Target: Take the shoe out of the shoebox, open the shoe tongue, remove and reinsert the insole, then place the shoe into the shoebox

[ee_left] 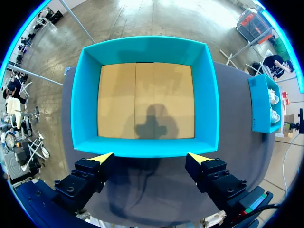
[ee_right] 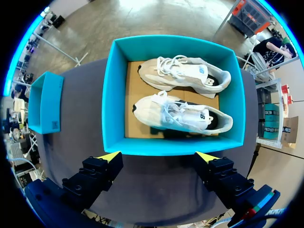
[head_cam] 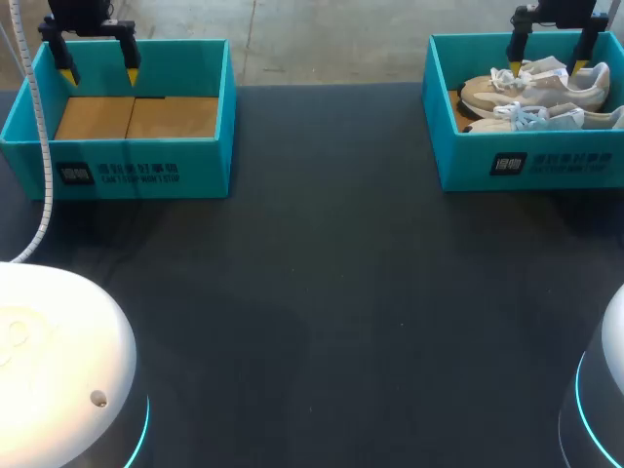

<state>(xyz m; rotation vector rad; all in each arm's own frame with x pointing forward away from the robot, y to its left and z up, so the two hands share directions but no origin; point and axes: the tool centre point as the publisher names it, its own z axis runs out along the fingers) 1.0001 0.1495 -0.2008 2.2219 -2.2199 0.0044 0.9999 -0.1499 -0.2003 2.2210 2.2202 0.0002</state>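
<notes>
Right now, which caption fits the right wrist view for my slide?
Open right gripper hovering above a teal shoebox holding two pale sneakers.

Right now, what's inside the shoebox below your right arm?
The right shoebox holds two white sneakers side by side on its cardboard floor. Their insoles are hidden inside.

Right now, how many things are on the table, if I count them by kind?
Teal cardboard shoeboxes: 2
Beige lace-up sneakers: 2, both inside one shoebox
Total: 4
</notes>
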